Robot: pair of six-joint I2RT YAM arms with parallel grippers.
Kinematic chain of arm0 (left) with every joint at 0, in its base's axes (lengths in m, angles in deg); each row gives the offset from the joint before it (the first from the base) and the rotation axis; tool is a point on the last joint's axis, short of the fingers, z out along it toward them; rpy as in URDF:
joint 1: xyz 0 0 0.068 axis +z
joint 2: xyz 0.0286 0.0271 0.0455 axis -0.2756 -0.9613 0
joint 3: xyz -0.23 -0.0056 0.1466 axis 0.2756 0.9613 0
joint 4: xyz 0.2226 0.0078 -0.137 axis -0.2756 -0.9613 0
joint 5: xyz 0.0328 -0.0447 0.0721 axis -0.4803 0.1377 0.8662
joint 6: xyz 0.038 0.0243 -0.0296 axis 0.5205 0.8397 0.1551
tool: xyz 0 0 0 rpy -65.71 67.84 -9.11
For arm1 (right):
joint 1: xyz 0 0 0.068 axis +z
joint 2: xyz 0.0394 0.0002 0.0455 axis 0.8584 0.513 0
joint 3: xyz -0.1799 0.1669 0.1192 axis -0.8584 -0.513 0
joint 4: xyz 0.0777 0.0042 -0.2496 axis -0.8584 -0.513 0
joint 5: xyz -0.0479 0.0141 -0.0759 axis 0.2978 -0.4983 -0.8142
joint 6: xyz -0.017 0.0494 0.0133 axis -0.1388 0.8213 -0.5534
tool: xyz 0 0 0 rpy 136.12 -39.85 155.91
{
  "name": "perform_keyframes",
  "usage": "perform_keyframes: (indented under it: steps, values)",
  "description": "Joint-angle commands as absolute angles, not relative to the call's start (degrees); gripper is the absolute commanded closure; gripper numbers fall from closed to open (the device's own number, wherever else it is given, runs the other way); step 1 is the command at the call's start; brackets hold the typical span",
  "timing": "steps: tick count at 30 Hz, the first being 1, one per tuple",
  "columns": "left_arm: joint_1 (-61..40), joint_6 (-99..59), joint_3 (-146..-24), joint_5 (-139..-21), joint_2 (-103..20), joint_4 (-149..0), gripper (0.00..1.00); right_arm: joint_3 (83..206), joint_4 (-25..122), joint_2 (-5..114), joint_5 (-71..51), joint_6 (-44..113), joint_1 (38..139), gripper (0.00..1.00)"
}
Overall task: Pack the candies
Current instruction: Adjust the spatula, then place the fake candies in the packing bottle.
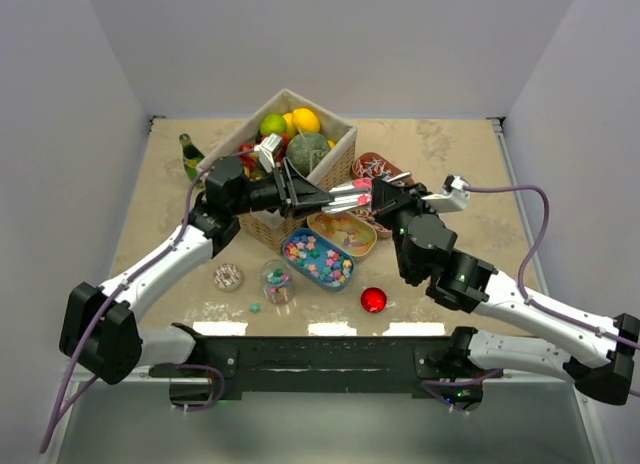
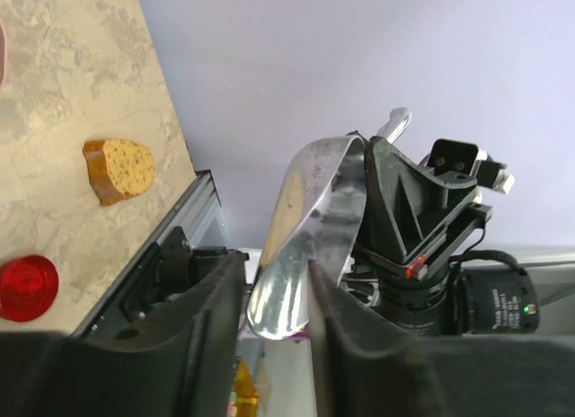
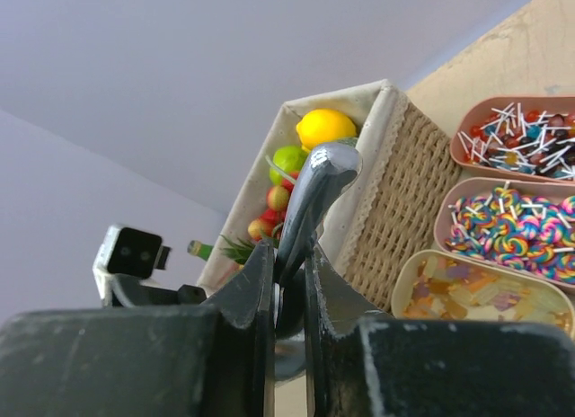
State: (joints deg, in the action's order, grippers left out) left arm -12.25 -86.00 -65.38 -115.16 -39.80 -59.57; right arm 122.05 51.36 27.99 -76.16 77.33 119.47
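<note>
White walls close in a beige, marbled bench (image 1: pixel 440 144), and over its middle the two arms meet nose to nose in front of a wicker basket (image 1: pixel 338 170) of toy fruit. Between them hangs a metal scoop (image 2: pixel 310 201). The right pincer (image 3: pixel 289 255) is pinched onto its handle. The left pincer (image 2: pixel 277 273) has its fingers either side of the bowl, and I cannot tell whether they press on it. Just below the scoop sit the sweets: pastel candies (image 1: pixel 320 260) fill a blue tray (image 1: pixel 289 246), and touching it on the far side a yellow tray (image 1: pixel 372 246) holds orange-yellow gummies (image 1: pixel 343 234). Further back on the right, pink trays carry lollipops (image 3: pixel 517 134). Near the blue tray's left end stands a small clear jar (image 1: pixel 276 281) with a few coloured pieces inside, a sprinkled doughnut (image 1: pixel 228 276) beside it and a shallow red lid or dish off to the right.
</note>
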Motion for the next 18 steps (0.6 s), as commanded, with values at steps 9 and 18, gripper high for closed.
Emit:
perform_keyframes:
  steps: [9, 18]
  values:
    - [-5.37, -71.32, -66.69, -113.84, -31.75, -75.37, 0.0, 120.87, 50.33, 25.37, -75.43, 77.56, 119.34, 1.0]
    - [3.34, -51.44, -73.64, -99.35, -27.0, -105.0, 0.0, 116.48, 57.0, 27.38, -60.58, 78.35, 119.34, 1.0]
